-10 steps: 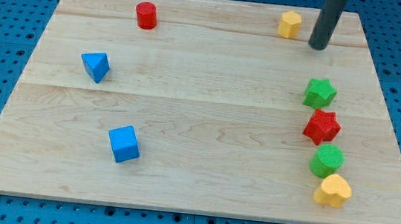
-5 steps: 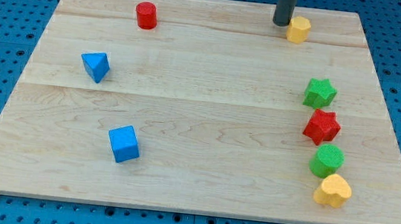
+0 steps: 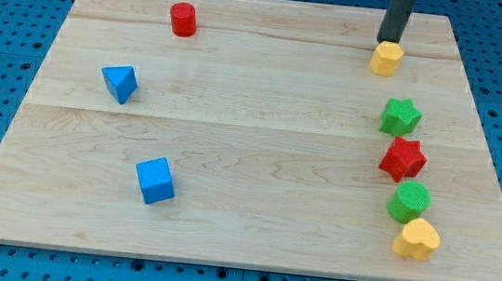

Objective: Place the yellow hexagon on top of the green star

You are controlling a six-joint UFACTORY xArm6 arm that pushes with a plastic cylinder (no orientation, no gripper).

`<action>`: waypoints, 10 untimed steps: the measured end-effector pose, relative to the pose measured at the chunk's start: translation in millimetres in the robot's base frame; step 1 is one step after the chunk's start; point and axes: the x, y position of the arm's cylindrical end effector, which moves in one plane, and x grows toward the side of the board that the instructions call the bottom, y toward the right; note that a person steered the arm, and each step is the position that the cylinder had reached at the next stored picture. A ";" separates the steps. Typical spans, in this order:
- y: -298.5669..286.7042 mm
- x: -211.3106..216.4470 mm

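Observation:
The yellow hexagon (image 3: pixel 386 58) lies near the view's top right of the wooden board (image 3: pixel 252 131). My tip (image 3: pixel 389 41) touches its upper edge, just above it. The green star (image 3: pixel 401 117) lies below the hexagon, a little to the right, with a gap of bare wood between them.
Below the green star, in a column, lie a red star (image 3: pixel 403 159), a green cylinder (image 3: pixel 408 202) and a yellow heart (image 3: pixel 417 238). A red cylinder (image 3: pixel 183 19) sits at top left, a blue triangle (image 3: pixel 120 83) at left, a blue cube (image 3: pixel 154 181) at lower left.
My tip swung from the hexagon's right to its left, then to just above it. The yellow hexagon moved right and down, closer to the green star.

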 end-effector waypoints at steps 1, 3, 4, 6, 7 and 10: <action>-6.7 3.1; -0.6 44.2; 3.6 46.5; -2.5 58.4; 0.8 72.4; -169.0 55.1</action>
